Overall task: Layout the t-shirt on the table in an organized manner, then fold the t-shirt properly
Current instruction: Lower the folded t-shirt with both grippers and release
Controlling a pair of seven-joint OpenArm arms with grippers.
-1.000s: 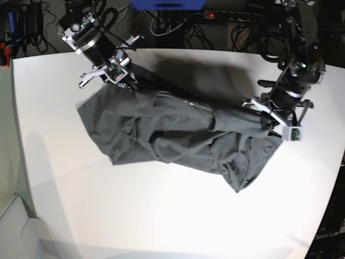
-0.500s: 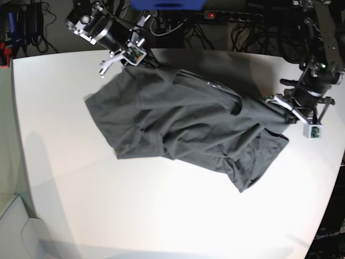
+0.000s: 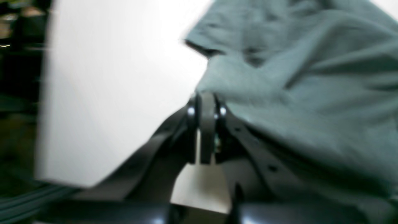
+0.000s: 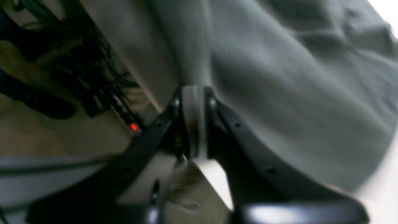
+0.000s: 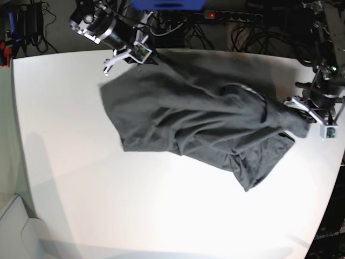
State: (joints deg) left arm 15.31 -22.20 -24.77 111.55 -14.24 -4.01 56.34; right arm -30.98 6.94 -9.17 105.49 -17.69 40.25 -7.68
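1. Left wrist view: the left gripper (image 3: 206, 102) has its fingertips pressed together with a fold of the t-shirt (image 3: 295, 93) pinched between them, at the cloth's edge. White table (image 3: 118, 87) lies bare beside it.
2. Right wrist view: the right gripper (image 4: 192, 96) likewise has its fingers closed on a ridge of grey cloth, and the shirt falls away from the pinch in a broad sheet. This gripper sits near the table's far edge, with a power strip (image 4: 124, 115) and its red light beyond.
3. Base view: the right gripper (image 5: 144, 58) holds the shirt at the far left corner; the left gripper (image 5: 302, 110) holds it at the right side. The t-shirt (image 5: 199, 124) spans the space between them, drawn out but rumpled, with a loose flap trailing toward the near side.
4. Step in hand, by judgement: the layout stage, stretching the garment between two holds. No fold has begun.
5. Next move, by judgement: lower the cloth flat, release both pinches, then smooth the creases and trailing flap. Risk: uneven tension could leave the body twisted.
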